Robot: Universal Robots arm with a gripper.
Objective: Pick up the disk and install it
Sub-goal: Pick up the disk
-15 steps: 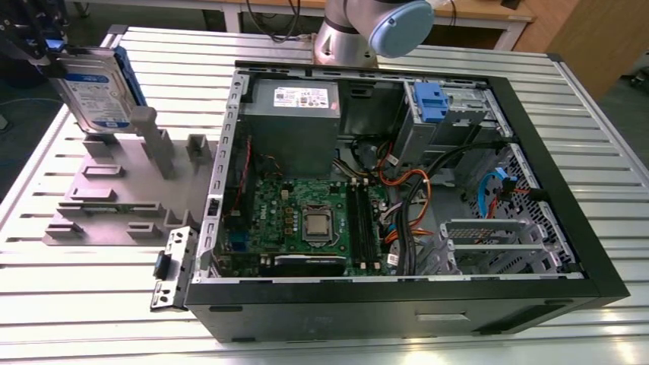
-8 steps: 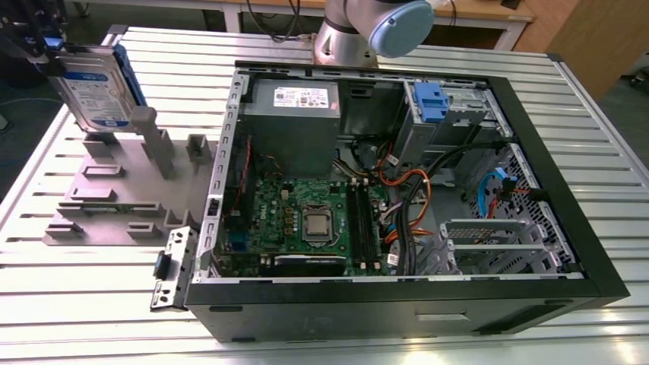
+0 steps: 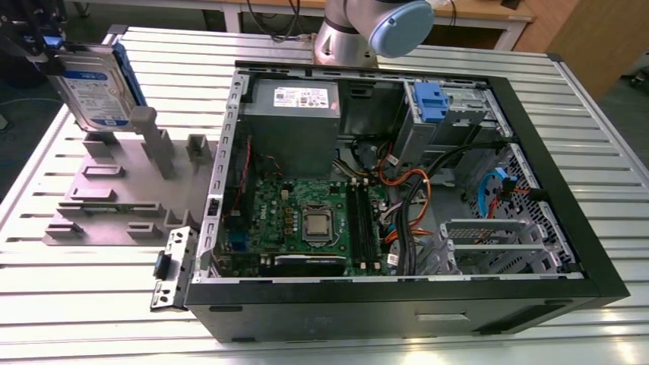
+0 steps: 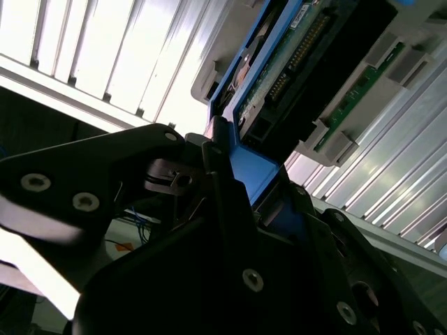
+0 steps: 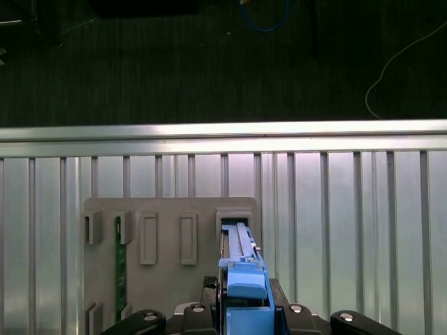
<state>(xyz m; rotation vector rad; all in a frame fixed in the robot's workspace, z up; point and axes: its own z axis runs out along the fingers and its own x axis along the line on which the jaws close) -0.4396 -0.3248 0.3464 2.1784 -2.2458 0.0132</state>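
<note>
1. The exterior view looks down slantwise from high over the desk (image 3: 91, 304), case (image 3: 406, 312) at centre, fixture (image 3: 112, 198) at left.
2. The first wrist view faces down past the tool (image 5: 244, 310) onto fixture, desk and floor (image 5: 209, 63).
3. The second wrist view sits close against the tool, looking along the disk (image 4: 307, 63).
4. All share disk and fixture.

- A robotics lab or workshop: a ribbed metal table (image 3: 91, 304) with an opened computer case (image 3: 355, 315) on it.
- Robot arm (image 3: 355, 38) mounted behind it, wooden desks (image 3: 487, 11) beyond.
- Dark floor (image 5: 174, 70), perhaps carpet.
</note>
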